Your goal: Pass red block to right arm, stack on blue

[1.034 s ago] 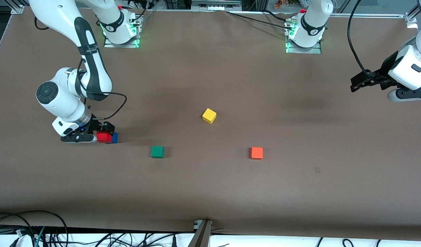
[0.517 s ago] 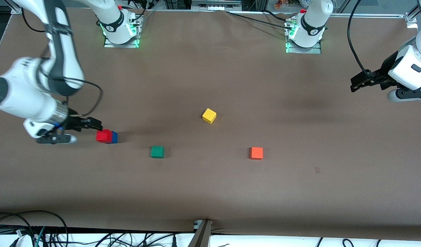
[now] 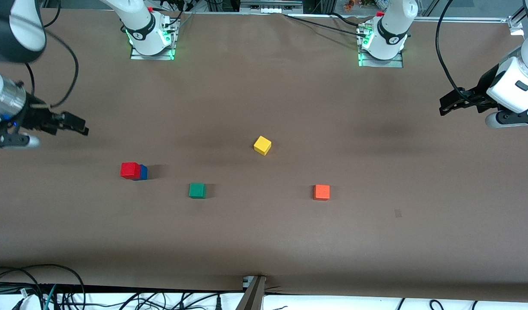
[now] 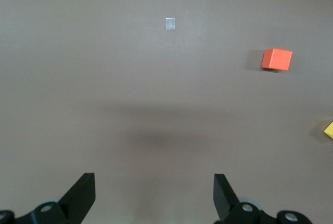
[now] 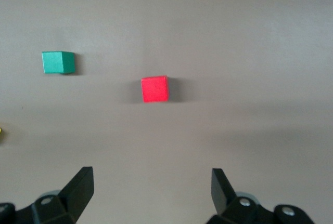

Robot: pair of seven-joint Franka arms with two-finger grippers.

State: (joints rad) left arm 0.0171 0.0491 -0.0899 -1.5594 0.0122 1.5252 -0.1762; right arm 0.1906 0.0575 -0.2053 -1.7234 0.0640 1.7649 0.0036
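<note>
1. Red block [image 3: 130, 170] stacked on blue cube [image 3: 143, 172], toward right arm's end of worktop [image 3: 264, 241].
2. Right tool [image 3: 76, 125] spread, empty, raised above worktop.
3. Left tool [image 3: 448, 105] spread, empty, waiting.

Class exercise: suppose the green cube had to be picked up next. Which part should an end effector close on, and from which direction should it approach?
Grip the green cube across two opposite vertical faces, coming straight down from above. It sits flat and alone on the brown table, away from the red block, so every side looks free, and the flat parallel faces should suit two fingers.
</note>
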